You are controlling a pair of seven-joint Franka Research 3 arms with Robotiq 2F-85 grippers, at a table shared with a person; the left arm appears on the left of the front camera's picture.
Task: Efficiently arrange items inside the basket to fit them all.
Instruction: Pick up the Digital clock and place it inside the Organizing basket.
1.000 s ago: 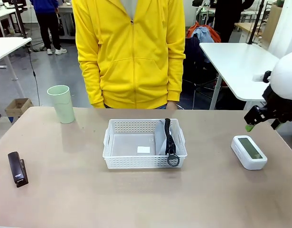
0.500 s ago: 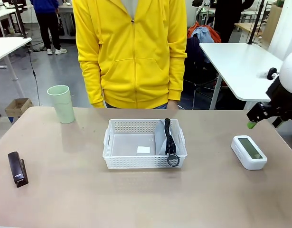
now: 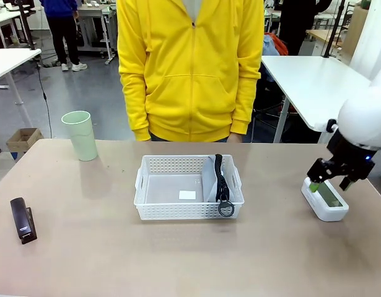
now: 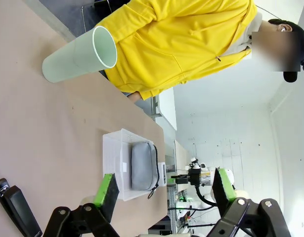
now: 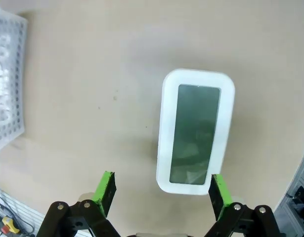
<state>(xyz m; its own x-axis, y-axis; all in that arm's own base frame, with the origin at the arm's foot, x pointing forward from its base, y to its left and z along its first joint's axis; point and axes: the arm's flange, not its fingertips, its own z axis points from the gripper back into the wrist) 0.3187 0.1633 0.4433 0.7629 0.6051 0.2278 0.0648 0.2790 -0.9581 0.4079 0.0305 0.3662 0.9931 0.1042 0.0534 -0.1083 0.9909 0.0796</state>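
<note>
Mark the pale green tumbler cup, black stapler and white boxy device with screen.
pale green tumbler cup (image 3: 78,139), front view, its side wall.
black stapler (image 3: 21,219), front view, middle of its top.
white boxy device with screen (image 5: 195,133), right wrist view, centre of its screen.

You see the right arm (image 3: 367,120) as a rounded white shell with a black wrist. The right gripper (image 5: 161,190) and left gripper (image 4: 164,187) are black linkages with silver pivot screws and bright green pads (image 5: 108,190). The person (image 3: 190,68) on the far side wears a yellow zip hoodie with front pockets and ribbed cuffs.
</note>
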